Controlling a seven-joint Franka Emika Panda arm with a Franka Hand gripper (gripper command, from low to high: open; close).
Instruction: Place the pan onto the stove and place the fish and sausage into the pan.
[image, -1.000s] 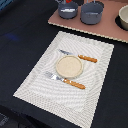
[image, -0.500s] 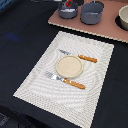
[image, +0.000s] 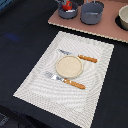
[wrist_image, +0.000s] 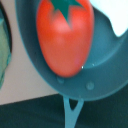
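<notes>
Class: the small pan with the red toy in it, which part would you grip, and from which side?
Grip the pan by its thin blue-grey handle, coming from above with a finger on each side. The handle sticks straight out from the wall, clear of the bowl, while the red toy piece fills much of the inside.

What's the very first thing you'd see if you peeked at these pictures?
A big bright red toy fills the wrist view, lying inside the blue-grey pan. In the exterior view, a pale woven placemat sits mid-table with a round cream plate between two orange-handled pieces of cutlery. Behind it, the pan and a bigger grey pot stand on the pinkish stove.
</notes>
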